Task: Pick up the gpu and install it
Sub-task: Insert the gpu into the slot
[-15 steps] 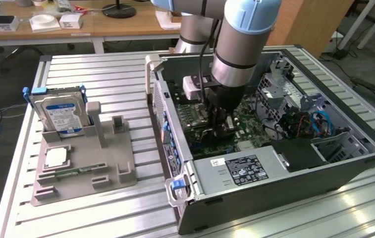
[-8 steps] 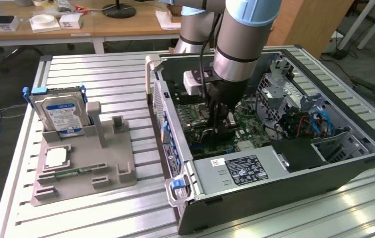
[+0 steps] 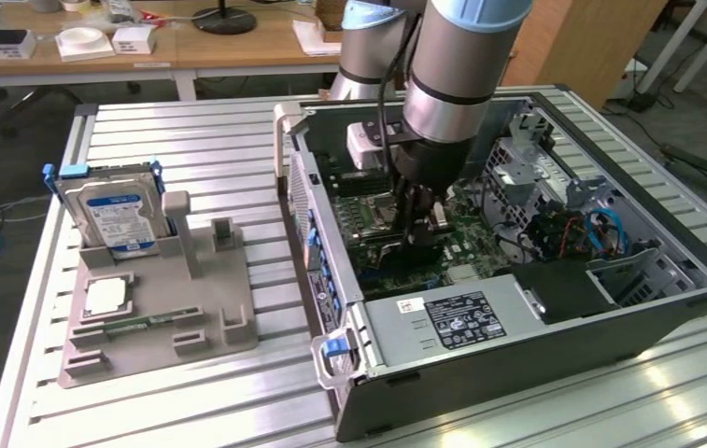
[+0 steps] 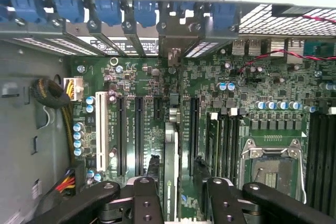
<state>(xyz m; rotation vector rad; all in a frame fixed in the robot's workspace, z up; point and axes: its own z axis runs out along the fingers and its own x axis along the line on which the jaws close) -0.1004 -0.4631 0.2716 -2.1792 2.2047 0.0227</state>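
A robot arm reaches down into an open computer case lying on its side on a slatted metal desk. Its black claw is low inside the case, just above the green motherboard. In the wrist view the claw has two black fingers part open around the gpu, which is seen edge-on as a thin grey strip standing upright between them. The card's end bracket meets the row of rear slot covers with their blue clips, and the card lies along the motherboard's line of long black expansion slots (whether it is fully seated cannot be told). An empty processor socket sits beside the claw. On the desk, toward the exterior view's left, a grey parts holder carries an upright hard drive with a blue label, a processor chip and a RAM stick.
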